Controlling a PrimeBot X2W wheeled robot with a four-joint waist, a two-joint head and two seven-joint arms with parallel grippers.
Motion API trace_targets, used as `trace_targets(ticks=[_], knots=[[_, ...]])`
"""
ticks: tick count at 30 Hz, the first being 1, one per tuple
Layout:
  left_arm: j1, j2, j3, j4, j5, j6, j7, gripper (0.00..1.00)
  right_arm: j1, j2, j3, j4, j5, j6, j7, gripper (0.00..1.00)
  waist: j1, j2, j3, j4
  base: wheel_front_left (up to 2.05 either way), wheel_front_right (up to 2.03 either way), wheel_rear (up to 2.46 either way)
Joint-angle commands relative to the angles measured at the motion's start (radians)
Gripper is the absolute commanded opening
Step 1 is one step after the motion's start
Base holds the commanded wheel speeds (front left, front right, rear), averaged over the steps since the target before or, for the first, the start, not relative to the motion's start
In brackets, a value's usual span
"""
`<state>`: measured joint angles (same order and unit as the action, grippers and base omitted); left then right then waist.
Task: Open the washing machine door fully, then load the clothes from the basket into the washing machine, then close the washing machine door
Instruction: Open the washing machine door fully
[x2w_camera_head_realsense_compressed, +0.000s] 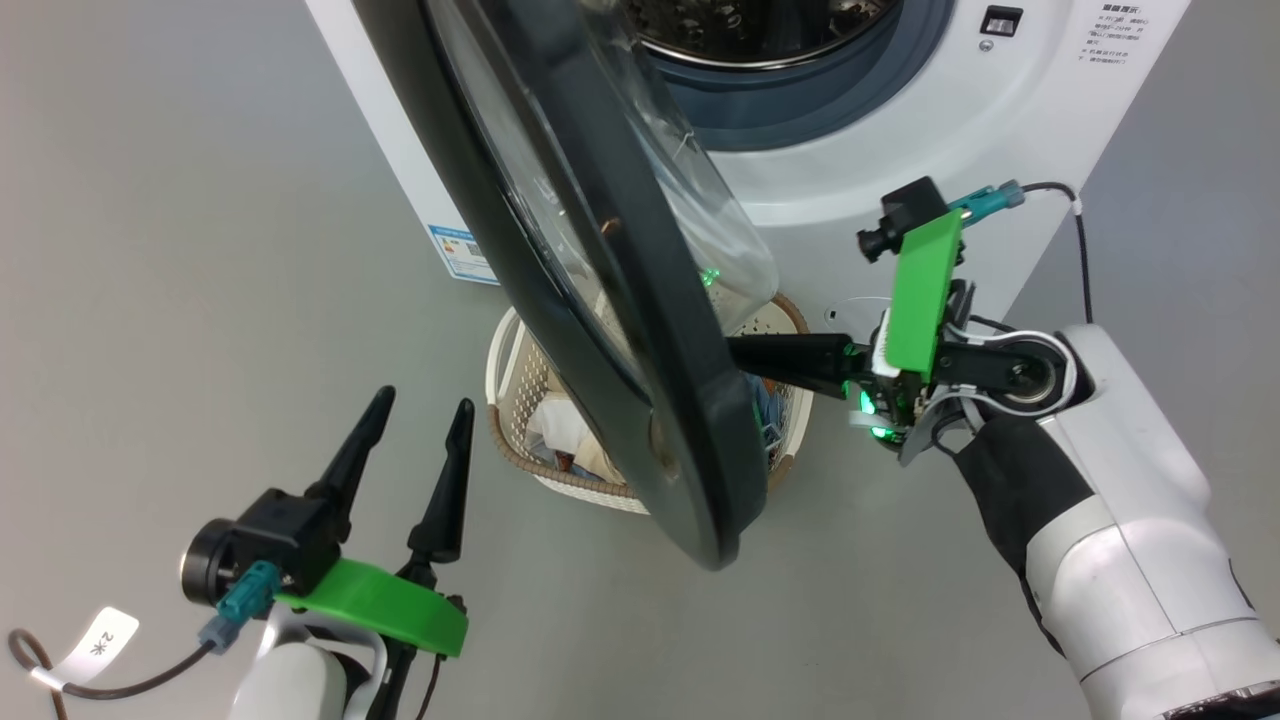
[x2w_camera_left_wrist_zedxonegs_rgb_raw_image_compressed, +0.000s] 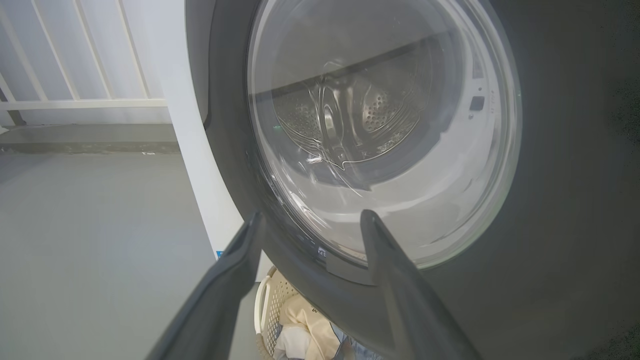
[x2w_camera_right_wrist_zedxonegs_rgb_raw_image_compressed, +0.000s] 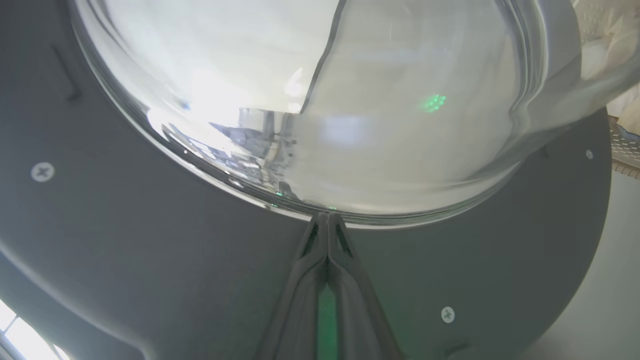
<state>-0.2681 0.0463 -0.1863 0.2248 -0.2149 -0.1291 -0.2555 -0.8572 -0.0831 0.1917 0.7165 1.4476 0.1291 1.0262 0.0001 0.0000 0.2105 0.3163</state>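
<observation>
The washing machine door (x2w_camera_head_realsense_compressed: 600, 300) stands partly open, its black rim edge-on in the head view and its glass bowl bulging toward the white washing machine (x2w_camera_head_realsense_compressed: 870, 150). My right gripper (x2w_camera_right_wrist_zedxonegs_rgb_raw_image_compressed: 327, 217) is shut, its tips pressed against the door's inner face at the lower edge of the glass (x2w_camera_right_wrist_zedxonegs_rgb_raw_image_compressed: 320, 100). In the head view the right gripper (x2w_camera_head_realsense_compressed: 745, 358) reaches in behind the door. My left gripper (x2w_camera_head_realsense_compressed: 422, 402) hangs open at the lower left, apart from the door's outer face (x2w_camera_left_wrist_zedxonegs_rgb_raw_image_compressed: 560, 200). The basket (x2w_camera_head_realsense_compressed: 525, 440) sits under the door with cream clothes (x2w_camera_head_realsense_compressed: 585, 455) inside.
Grey floor (x2w_camera_head_realsense_compressed: 200, 250) spreads to the left and front of the machine. A white railing (x2w_camera_left_wrist_zedxonegs_rgb_raw_image_compressed: 75, 100) stands beyond the machine's side in the left wrist view. The steel drum (x2w_camera_head_realsense_compressed: 750, 30) shows through the open mouth.
</observation>
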Motion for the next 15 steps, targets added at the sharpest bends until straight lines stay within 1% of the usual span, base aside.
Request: trace_targets(ticks=[1,15], knots=[[-0.007,0.023,0.029,-0.028,-0.001,-0.002,-0.006,1.0,0.008,0.033,0.038,-0.033,0.022,0.002,-0.01,0.0,-0.0001,0.0,-0.001,0.0,0.0,0.0,0.0],[-0.011,0.018,0.03,-0.028,-0.007,-0.002,-0.006,1.0,0.005,0.033,0.305,-0.033,0.218,0.002,-0.143,0.0,-0.0001,0.0,0.003,-0.003,0.0,0.0,0.0]])
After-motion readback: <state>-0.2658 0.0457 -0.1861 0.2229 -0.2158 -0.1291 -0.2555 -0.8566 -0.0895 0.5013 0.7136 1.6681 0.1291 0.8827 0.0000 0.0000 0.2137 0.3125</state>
